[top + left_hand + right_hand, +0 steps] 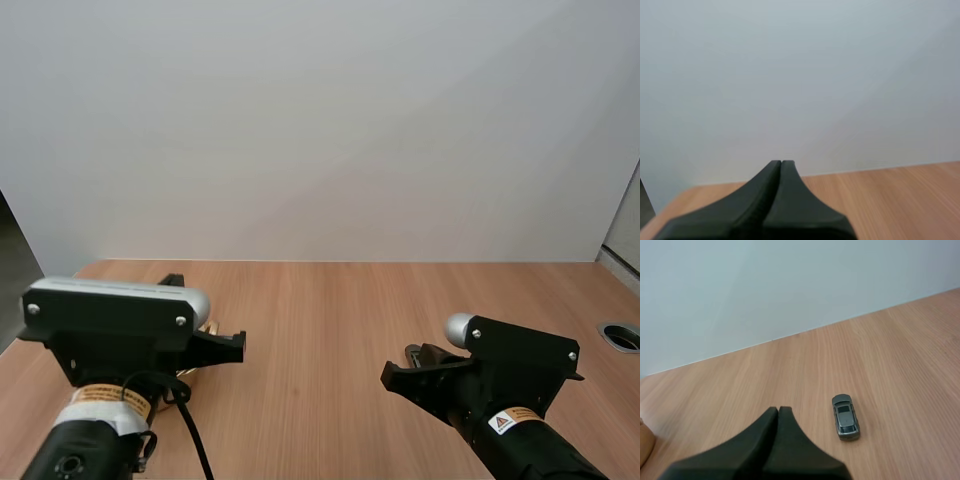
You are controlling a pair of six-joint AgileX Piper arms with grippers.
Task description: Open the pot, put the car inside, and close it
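Note:
A small grey toy car (845,416) lies on the wooden table (890,355), just ahead of my right gripper (778,409) and to one side of its tip. That gripper is shut on nothing, its fingers together as one dark wedge. My left gripper (781,162) is also shut and empty, pointing over the table's far edge towards the pale wall. In the high view the left gripper (236,346) sits low at the near left and the right gripper (392,376) at the near right, both pointing inward. A tan rounded thing (206,327) peeks out beside the left arm, mostly hidden.
A tan rounded edge (644,442) shows on the table off to the side of the right gripper. A round cable hole (622,336) sits in the table at the far right. A plain pale wall stands behind the table.

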